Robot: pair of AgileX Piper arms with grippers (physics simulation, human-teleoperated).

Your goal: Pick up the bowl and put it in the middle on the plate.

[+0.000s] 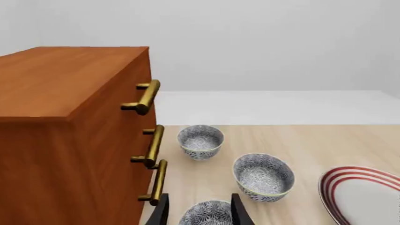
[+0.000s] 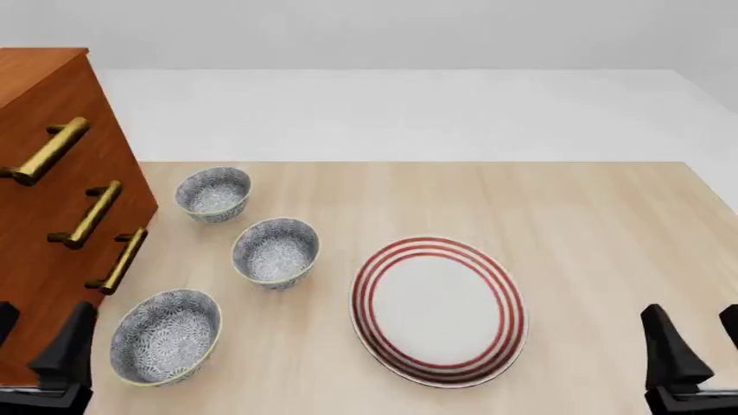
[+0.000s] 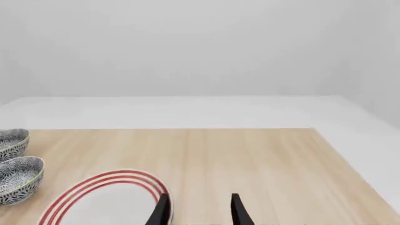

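The front view shows all three bowls in a row beside the wooden cabinet (image 2: pixel 47 216) — the speckled bowl (image 2: pixel 276 252) in the middle, just left of the red-ringed plate (image 2: pixel 438 309), apart from it. Left gripper (image 2: pixel 41 346) and right gripper (image 2: pixel 692 346) — both spread wide, holding nothing.

The small speckled bowl (image 2: pixel 276 252) is being hemmed in by the wooden drawer cabinet (image 2: pixel 52 207), two patterned neighbouring bowls (image 2: pixel 213 193) and the red-ringed plate (image 2: pixel 438 309), while open tabletop (image 2: pixel 600 233) is being left rightward.
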